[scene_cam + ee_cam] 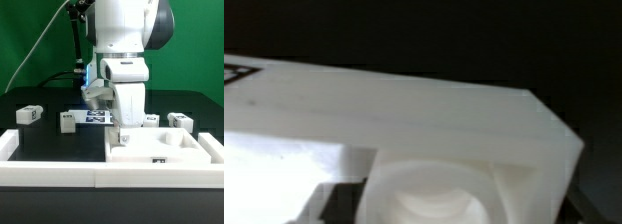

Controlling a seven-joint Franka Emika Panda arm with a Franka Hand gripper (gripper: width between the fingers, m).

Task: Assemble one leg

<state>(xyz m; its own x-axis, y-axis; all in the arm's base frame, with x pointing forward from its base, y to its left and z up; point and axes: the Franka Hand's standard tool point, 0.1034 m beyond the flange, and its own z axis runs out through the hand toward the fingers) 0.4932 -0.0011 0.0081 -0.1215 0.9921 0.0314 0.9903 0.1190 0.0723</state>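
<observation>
My gripper (122,128) is low over the far-left corner of the big flat white panel (165,146). In the wrist view it (438,200) is shut on the panel's own white corner, with a rounded hollow, between the dark fingers (335,200). In the exterior view the held corner is partly hidden by the hand. The legs lie loose on the table: one (30,115) at the exterior view's far left, one (68,122) beside the marker board, and two (180,120) (150,120) behind the panel.
The marker board (97,117) lies behind the gripper, partly covered by the arm. A white raised border (60,172) runs along the table's front and up both sides. The table top is black.
</observation>
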